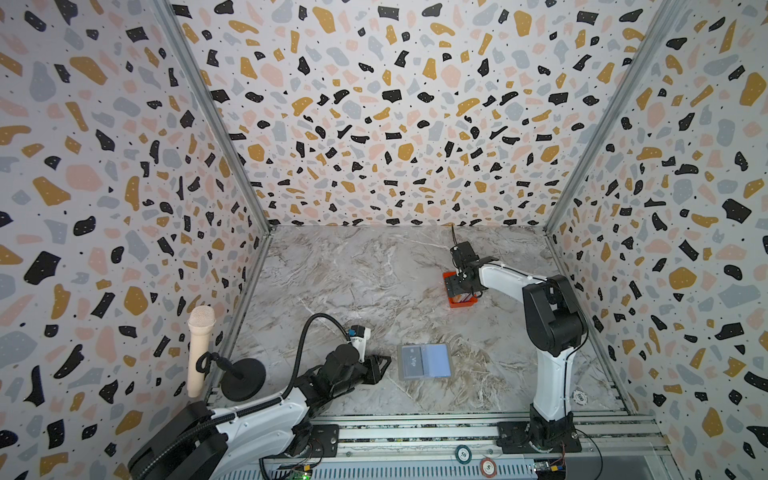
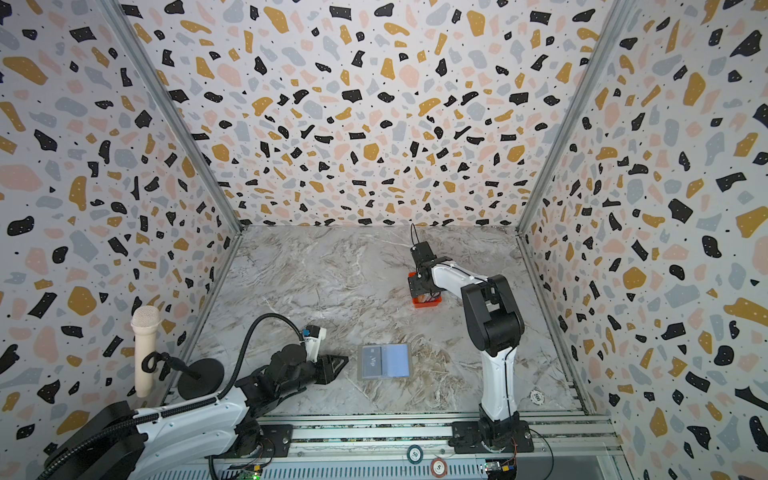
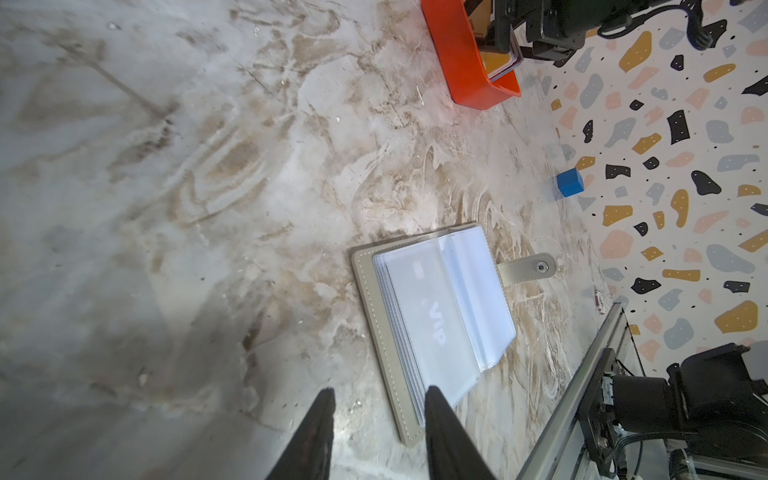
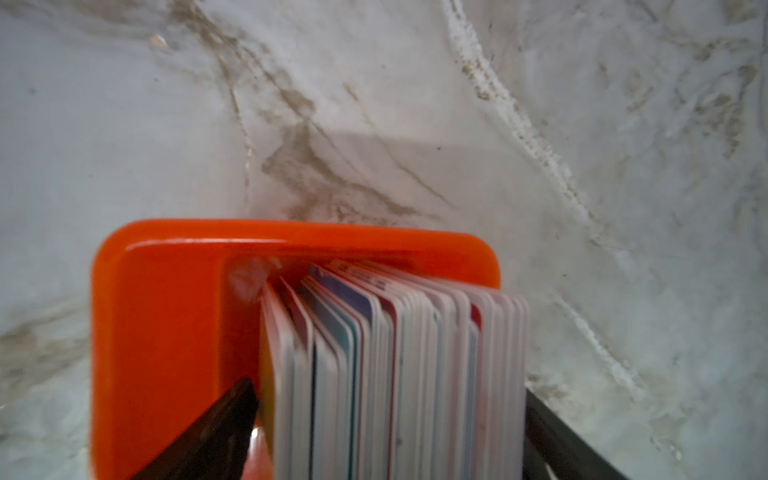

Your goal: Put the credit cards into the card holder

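- while one dark card (image 1: 414, 360) marked "vip" sits in a clear pocket of the card holder (image 1: 438, 360), the rest of the credit cards (image 1: 464, 297) stand in an orange tray (image 1: 461, 304). in both top views the holder lies open near the middle of the table's front edge. the tray is well apart from it, farther back and right of middle.
- in both top views the right gripper (image 2: 422, 291) hangs over the tray, and the left gripper (image 2: 343, 361) lies low just beside the holder's left edge.
- left wrist view: the left gripper (image 3: 380, 390) has its jaws partway apart with bare table between them and holds nothing. one finger (image 3: 436, 411) overlaps the holder's near corner, though i cannot tell whether it touches. the snap tab (image 3: 528, 268) sticks out flat, and a blue cube (image 3: 570, 182) sits by the right wall.
- right wrist view, blurred: the right gripper (image 4: 390, 386) is spread wide and straddles the whole upright stack of cards. the cards fan loosely, so it looks like no grip yet.
- progress: this looks like an early stage, with one card stowed and many left. the next card must be singled out of a tight stack, carried to the holder and slid into a pocket.
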Robot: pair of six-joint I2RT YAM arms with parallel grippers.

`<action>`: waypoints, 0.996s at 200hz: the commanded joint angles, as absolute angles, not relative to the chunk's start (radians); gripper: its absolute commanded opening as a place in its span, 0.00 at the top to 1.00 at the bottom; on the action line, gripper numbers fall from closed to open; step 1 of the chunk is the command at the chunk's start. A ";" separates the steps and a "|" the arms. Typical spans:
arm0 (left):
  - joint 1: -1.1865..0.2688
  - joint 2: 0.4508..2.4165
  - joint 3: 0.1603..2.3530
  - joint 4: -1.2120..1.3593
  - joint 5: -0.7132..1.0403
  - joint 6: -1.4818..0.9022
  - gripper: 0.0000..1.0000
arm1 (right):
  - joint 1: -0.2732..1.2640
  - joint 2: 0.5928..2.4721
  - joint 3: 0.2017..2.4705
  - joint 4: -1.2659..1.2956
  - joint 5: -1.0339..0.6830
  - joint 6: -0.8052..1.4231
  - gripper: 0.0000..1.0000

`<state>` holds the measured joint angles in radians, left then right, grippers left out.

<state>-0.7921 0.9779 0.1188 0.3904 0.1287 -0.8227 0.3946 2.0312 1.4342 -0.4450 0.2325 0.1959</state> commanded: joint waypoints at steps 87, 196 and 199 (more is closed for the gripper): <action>-0.784 0.979 0.089 0.454 0.117 -0.822 0.61 | 0.339 1.925 1.476 -0.535 0.311 0.191 0.12; -0.779 0.978 0.083 0.457 0.118 -0.821 0.61 | 0.350 1.899 1.485 -0.544 0.313 0.200 0.27; -0.779 0.978 0.083 0.457 0.118 -0.821 0.61 | 0.352 1.898 1.487 -0.543 0.313 0.200 0.27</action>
<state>-0.7856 0.9794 0.0898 0.4210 0.1223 -0.8253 0.3447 1.9656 1.4448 -0.5106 0.2855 0.1963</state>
